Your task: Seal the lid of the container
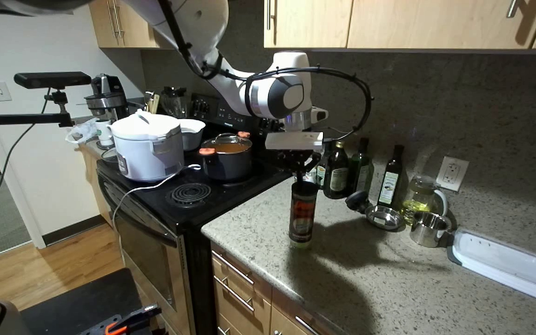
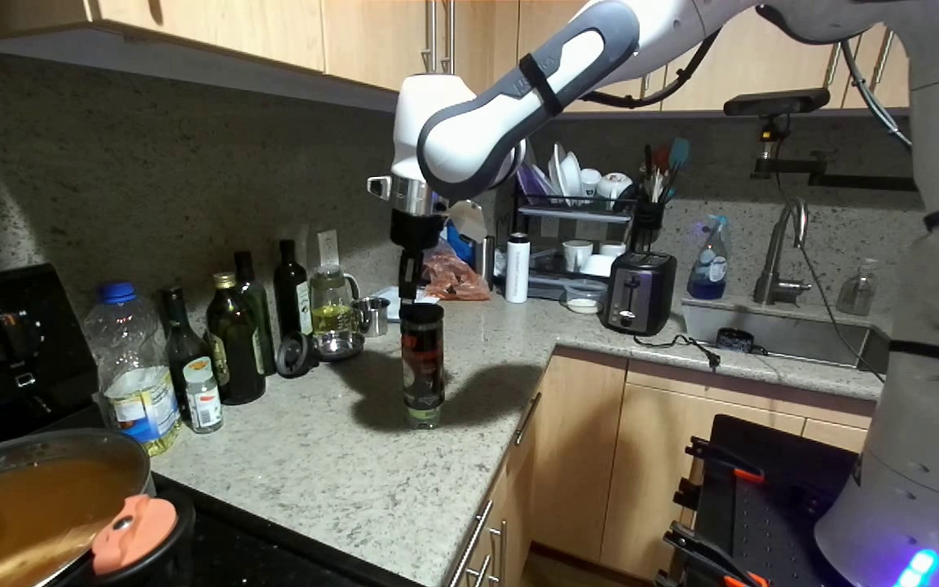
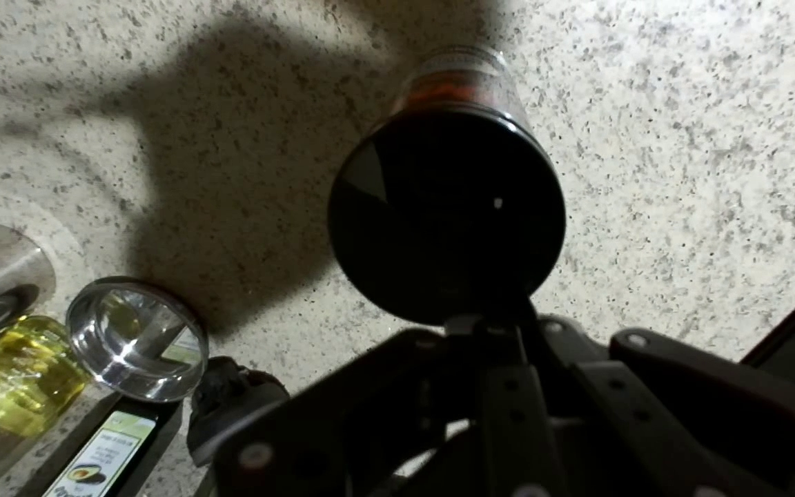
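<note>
The container [image 1: 302, 218] is a slim jar with dark contents and a red and pale label, upright on the counter. It also shows in an exterior view [image 2: 423, 367]. The lid [image 1: 304, 188] sits on top and looks dark in shadow. In the wrist view the lid [image 3: 432, 214] is a dark round disc covering most of the jar. My gripper [image 1: 300, 177] points straight down over the lid, its fingers together with nothing visible between them. The fingertips [image 2: 408, 295] are at the lid's edge. Dark on dark hides whether they press on it.
Dark green bottles [image 1: 338, 174] stand along the back wall. A shiny round dish [image 1: 384, 217], a metal cup [image 1: 428, 229] and a glass pitcher [image 1: 420, 197] are beside them. A white pot [image 1: 149, 151] and a dark pot [image 1: 227, 160] stand on the stove. Cabinets [image 1: 407, 23] hang above.
</note>
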